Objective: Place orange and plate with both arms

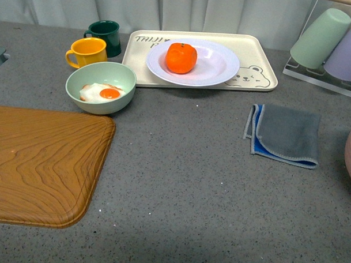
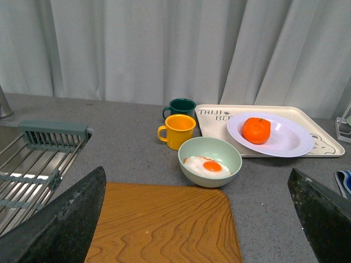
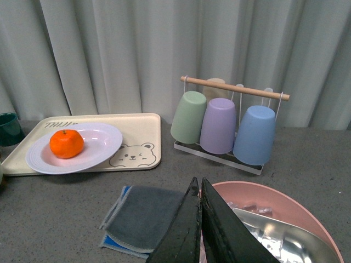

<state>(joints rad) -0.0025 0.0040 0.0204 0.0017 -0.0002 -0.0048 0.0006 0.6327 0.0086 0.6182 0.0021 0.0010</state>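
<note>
The grey tabletop [image 1: 185, 184] carried a wooden board [image 1: 41, 167] at its near left edge and a cream bear tray [image 1: 256, 62] along the far edge, near the middle. On that tray sat the white plate [image 1: 215, 66], and the orange [image 1: 181, 58] rested inside the plate, slightly left of its centre. Toward the right edge lay a folded grey cloth [image 1: 288, 135], with a cup rack [image 3: 227, 123] in the far right corner and a pink basin [image 3: 274, 205] at the near right. Left of the tray stood a pale green bowl [image 1: 117, 77] with a fried egg, then a yellow mug [image 1: 88, 51] and a dark green mug [image 1: 105, 35]. The left gripper [image 2: 197, 219] stood wide open, its fingers far apart over the board, holding nothing. The right gripper [image 3: 199, 230] was closed, fingers pressed together with nothing between them.
</note>
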